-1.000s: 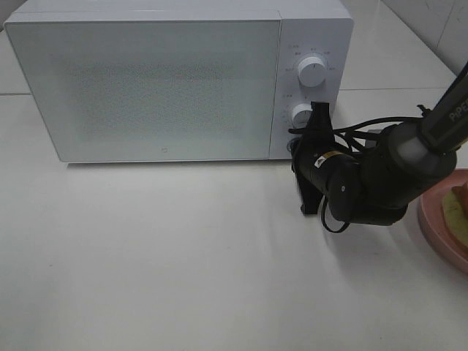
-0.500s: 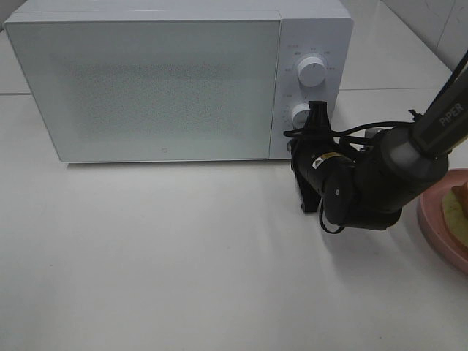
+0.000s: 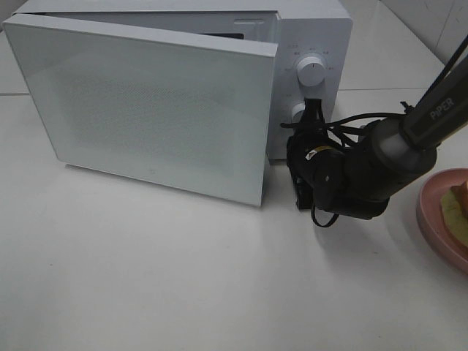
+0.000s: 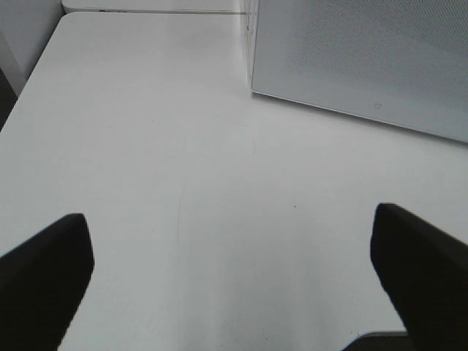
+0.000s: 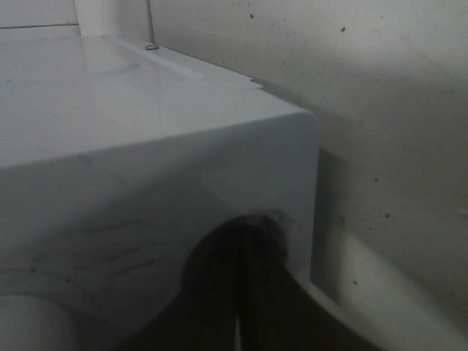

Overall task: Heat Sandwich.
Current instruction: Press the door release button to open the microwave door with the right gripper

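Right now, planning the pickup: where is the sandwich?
Exterior high view, far right edge: the sandwich lies on the pink plate, right of the right gripper and microwave.

microwave door [image 3: 146, 110] ajar, right gripper [image 3: 312, 117] at panel [image 3: 330, 35]

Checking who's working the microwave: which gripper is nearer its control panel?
Right. The right gripper, shut, is at the lower end of the control panel; the left gripper hangs open above the table, apart from the microwave door.

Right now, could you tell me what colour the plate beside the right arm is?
The plate is pink; the exterior high view shows it best.
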### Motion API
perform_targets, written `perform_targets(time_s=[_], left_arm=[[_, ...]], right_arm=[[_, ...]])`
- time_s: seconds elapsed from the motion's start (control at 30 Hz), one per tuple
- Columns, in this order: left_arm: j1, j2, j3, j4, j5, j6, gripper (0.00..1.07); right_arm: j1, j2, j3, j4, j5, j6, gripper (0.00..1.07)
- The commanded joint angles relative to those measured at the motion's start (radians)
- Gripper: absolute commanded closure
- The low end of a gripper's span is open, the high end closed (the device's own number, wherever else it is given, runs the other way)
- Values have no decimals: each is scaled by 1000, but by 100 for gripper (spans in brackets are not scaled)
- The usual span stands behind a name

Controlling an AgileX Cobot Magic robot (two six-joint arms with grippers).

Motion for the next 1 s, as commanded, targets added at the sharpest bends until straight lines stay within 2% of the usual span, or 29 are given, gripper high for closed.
perform_targets(time_s=[0.03,1.0], left_arm=[[5,-4,2,0,-14,-1,9],[5,-4,2,0,-14,-1,9]], right_arm=[[-55,-23,-114,-71,-293,-36,107],[-52,-35,-91,-98,-189,-1,107]])
